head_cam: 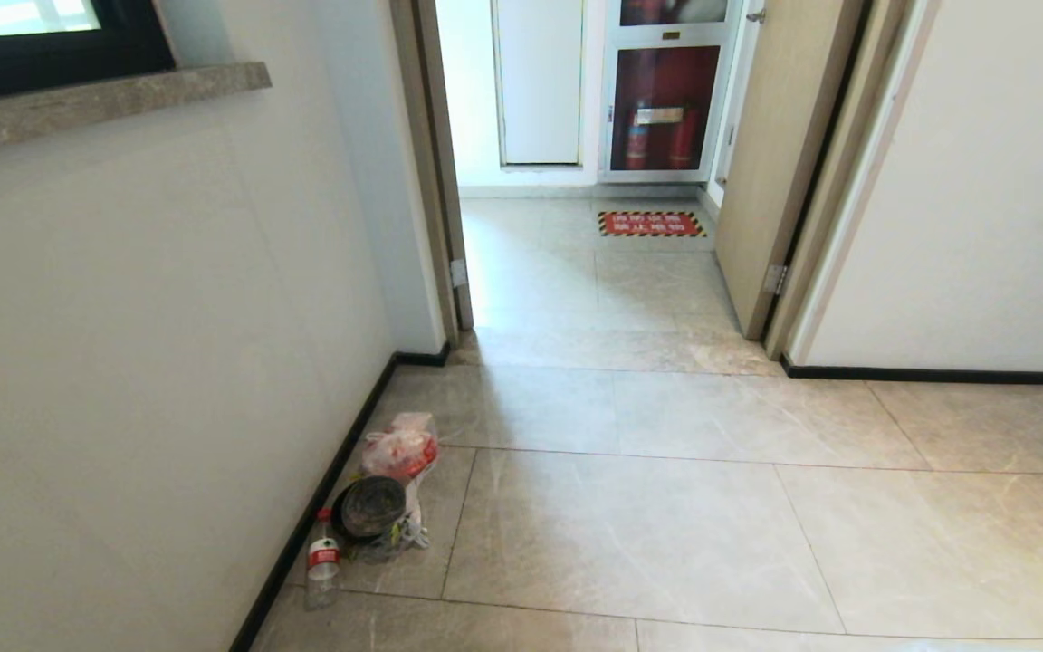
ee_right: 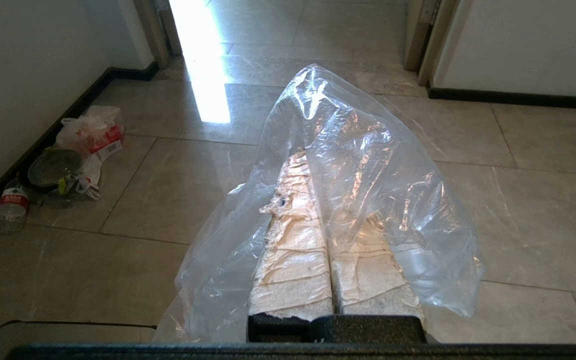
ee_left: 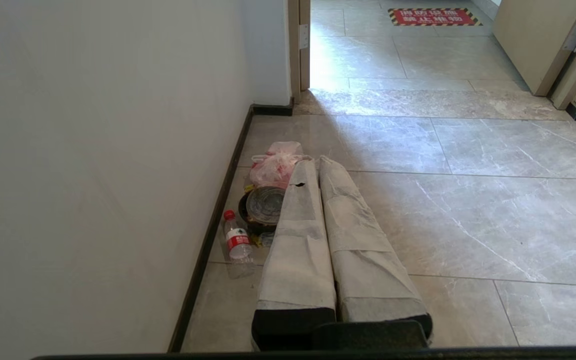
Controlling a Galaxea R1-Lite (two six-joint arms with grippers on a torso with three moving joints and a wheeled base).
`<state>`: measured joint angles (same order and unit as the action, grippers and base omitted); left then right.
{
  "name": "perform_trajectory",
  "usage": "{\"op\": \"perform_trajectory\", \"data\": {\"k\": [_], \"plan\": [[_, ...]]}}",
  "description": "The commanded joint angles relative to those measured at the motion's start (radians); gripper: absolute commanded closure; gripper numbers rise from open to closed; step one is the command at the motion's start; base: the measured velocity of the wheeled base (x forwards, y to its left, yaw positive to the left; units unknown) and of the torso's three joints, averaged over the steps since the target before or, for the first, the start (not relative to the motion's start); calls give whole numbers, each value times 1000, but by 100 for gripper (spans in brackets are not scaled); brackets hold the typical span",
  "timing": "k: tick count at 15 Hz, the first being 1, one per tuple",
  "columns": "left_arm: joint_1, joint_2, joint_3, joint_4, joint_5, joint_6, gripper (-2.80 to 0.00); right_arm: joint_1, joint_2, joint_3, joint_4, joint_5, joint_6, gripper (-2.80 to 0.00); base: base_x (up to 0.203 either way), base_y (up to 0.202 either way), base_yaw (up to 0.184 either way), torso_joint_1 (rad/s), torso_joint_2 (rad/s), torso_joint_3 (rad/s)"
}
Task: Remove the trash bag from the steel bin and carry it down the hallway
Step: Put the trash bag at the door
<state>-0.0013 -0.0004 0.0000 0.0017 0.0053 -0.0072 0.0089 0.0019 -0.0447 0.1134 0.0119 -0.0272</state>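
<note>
Glossy beige-grey tiles of the hallway (head_cam: pixel 630 534) run from the near floor to an open doorway (head_cam: pixel 576 181) at the far end, where a red warning mat (head_cam: pixel 652 224) lies. Against the left wall's dark baseboard sits a small heap: a pinkish-red plastic bag (head_cam: pixel 401 450) farthest, a dark round container (head_cam: pixel 369 507) in the middle, and a water bottle (head_cam: pixel 323 557) with a red label nearest, all close together. The right gripper (ee_right: pixel 313 155) is closed tight on the trash bag (ee_right: pixel 368 165), whose clear crinkled plastic drapes over its cloth-wrapped fingers (ee_right: pixel 293 240). The left gripper (ee_left: pixel 313 162) has its wrapped fingers pressed together with nothing between them.
</note>
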Motion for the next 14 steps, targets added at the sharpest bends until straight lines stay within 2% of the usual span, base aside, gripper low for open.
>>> {"op": "perform_trajectory", "data": {"k": [1,12,14], "plan": [[0,0,2,0,1,0,0,0,0,0,0,0,0,0,0,0,0,0,0,0],[0,0,2,0,1,0,0,0,1,0,3,0,-5,0,0,0,0,0,0,0],[0,0,2,0,0,0,0,0,0,0,3,0,-2,0,1,-7,89,2,2,0]]}}
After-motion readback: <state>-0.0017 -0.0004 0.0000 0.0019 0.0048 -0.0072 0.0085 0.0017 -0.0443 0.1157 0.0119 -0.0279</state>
